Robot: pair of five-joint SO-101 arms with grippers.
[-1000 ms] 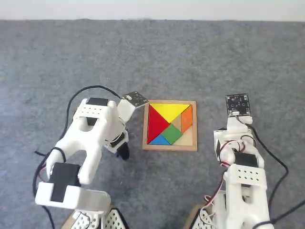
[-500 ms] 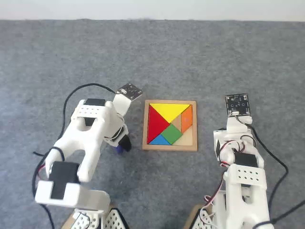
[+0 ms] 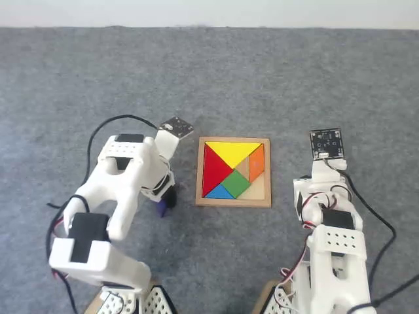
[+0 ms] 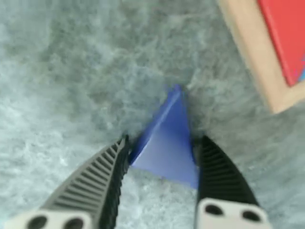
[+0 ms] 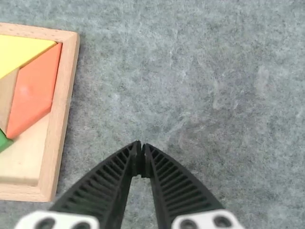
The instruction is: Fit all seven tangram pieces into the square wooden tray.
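The square wooden tray (image 3: 200, 171) lies between the two arms and holds a red triangle (image 3: 215, 171), a yellow triangle (image 3: 231, 153), an orange parallelogram (image 3: 256, 161), a green square (image 3: 236, 182) and a small blue triangle (image 3: 220, 191). Bare wood shows along its lower right part (image 3: 260, 191). Left of the tray, my left gripper (image 3: 165, 196) is closing on a blue-violet triangle (image 3: 160, 208). In the left wrist view that triangle (image 4: 167, 138) stands tilted on the carpet between the fingers of my left gripper (image 4: 164, 143). My right gripper (image 5: 141, 160) is shut and empty over carpet, right of the tray (image 5: 62, 109).
Grey carpet covers the whole work area. The tray's corner (image 4: 257, 62) lies close beyond the blue-violet triangle. The right arm (image 3: 327, 216) stands just right of the tray, with open carpet behind the tray and at both sides.
The left arm has moved slightly forward, and the blue-violet triangle now shows below its gripper. The right arm has not moved.
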